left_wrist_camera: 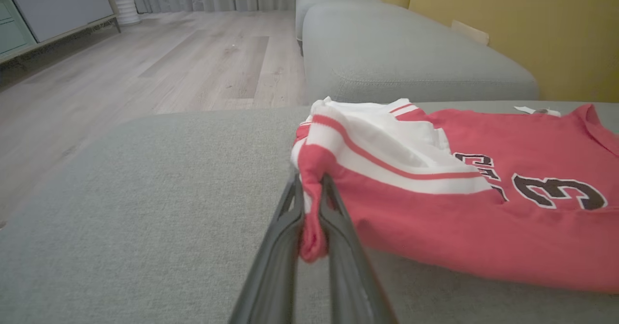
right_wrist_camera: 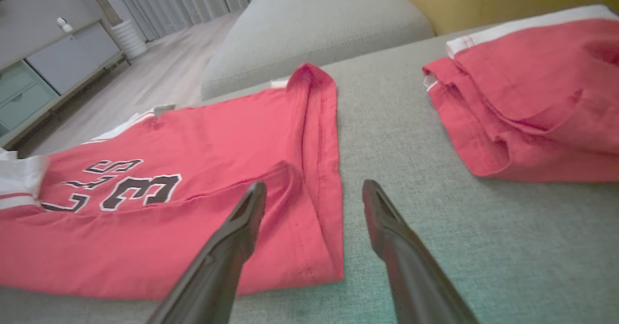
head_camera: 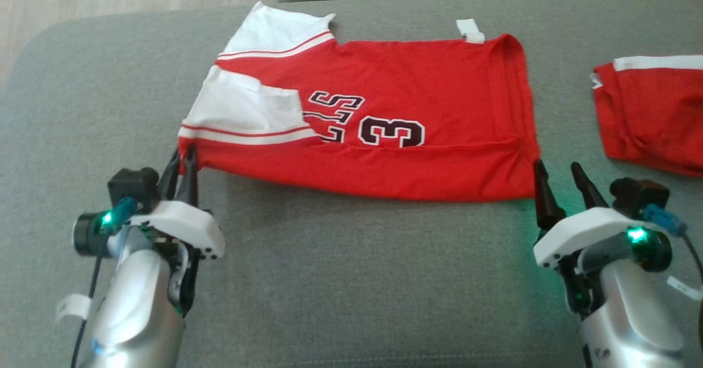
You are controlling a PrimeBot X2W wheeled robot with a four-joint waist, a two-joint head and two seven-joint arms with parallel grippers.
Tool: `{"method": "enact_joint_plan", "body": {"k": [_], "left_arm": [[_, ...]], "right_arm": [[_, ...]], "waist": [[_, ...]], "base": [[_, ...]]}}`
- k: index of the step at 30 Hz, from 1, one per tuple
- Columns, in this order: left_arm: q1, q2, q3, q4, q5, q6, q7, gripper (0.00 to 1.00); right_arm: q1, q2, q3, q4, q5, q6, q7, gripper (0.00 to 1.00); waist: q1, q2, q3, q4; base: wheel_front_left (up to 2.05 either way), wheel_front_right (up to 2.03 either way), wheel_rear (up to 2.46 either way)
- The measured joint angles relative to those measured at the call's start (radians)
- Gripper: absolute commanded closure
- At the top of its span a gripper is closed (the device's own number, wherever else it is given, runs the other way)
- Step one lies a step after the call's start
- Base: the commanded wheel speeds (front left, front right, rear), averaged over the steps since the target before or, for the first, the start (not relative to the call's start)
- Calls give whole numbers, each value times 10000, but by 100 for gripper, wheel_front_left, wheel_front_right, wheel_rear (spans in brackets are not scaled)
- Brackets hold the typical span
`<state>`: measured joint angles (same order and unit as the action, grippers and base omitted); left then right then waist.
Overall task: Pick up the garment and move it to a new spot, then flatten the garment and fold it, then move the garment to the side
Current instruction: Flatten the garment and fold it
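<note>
**Head view.** The garment [head_camera: 439, 110] is recorded as a red jersey with white, red-striped sleeve panels and dark lettering ending in a "3". It is laid folded and mostly flat on a grey cushion [head_camera: 351, 258]. Its near left corner is pinched at the tips of the left gripper [head_camera: 184, 151]. Its near right corner lies just beside the right gripper [head_camera: 556, 165], whose fingers are spread. A second red garment [head_camera: 653, 115] is noted off to that gripper's outer side.

**Left wrist view.** A bunched corner of the garment [left_wrist_camera: 483, 217] is clamped between the closed fingers of the left gripper [left_wrist_camera: 309, 181]; the rest extends ahead and rightward. Wood floor [left_wrist_camera: 169, 63], a cabinet [left_wrist_camera: 58, 5] and a yellow wall [left_wrist_camera: 556, 34] are seen beyond.

**Right wrist view.** The right gripper [right_wrist_camera: 314, 188] is held open, with the corner of the garment [right_wrist_camera: 193, 179] under its left finger; contact cannot be told. The second red garment [right_wrist_camera: 541, 111] lies ahead to the right.
</note>
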<state>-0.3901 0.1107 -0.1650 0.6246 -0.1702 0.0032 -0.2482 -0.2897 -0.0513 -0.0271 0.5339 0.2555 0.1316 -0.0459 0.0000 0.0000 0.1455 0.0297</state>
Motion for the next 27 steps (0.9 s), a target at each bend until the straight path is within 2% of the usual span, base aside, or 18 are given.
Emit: {"method": "enact_joint_plan", "body": {"k": [7, 15, 22, 23, 24, 27], "left_arm": [[314, -92, -322, -600, 2, -136, -2, 100], [363, -86, -439, -761, 2, -207, -10, 100], [366, -44, -430, -763, -2, -199, -12, 100], [368, -38, -431, -761, -2, -199, -12, 100], [369, -29, -430, -755, -2, -198, -12, 100], [378, 8, -430, -694, -4, -192, -12, 100]], "right_arm": [[-1040, 0, -650, 1551, -307, 0, 374, 0], [-1575, -4, -604, 3081, -447, 0, 495, 0], [-2027, -98, -23, 3850, -138, 0, 665, 0], [-2076, -123, 111, 3917, -2, 0, 731, 71], [-2134, -155, 261, 3996, 150, 0, 740, 100], [-2140, -171, 731, 4086, 487, 0, 725, 100]], "waist": [[0, 0, 165, 334], [0, 0, 336, 426], [0, 0, 257, 277], [0, 0, 237, 256], [0, 0, 214, 235], [0, 0, 116, 170]], "base": [[0, 0, 0], [0, 0, 0], [0, 0, 0], [0, 0, 0], [0, 0, 0], [0, 0, 0]]}}
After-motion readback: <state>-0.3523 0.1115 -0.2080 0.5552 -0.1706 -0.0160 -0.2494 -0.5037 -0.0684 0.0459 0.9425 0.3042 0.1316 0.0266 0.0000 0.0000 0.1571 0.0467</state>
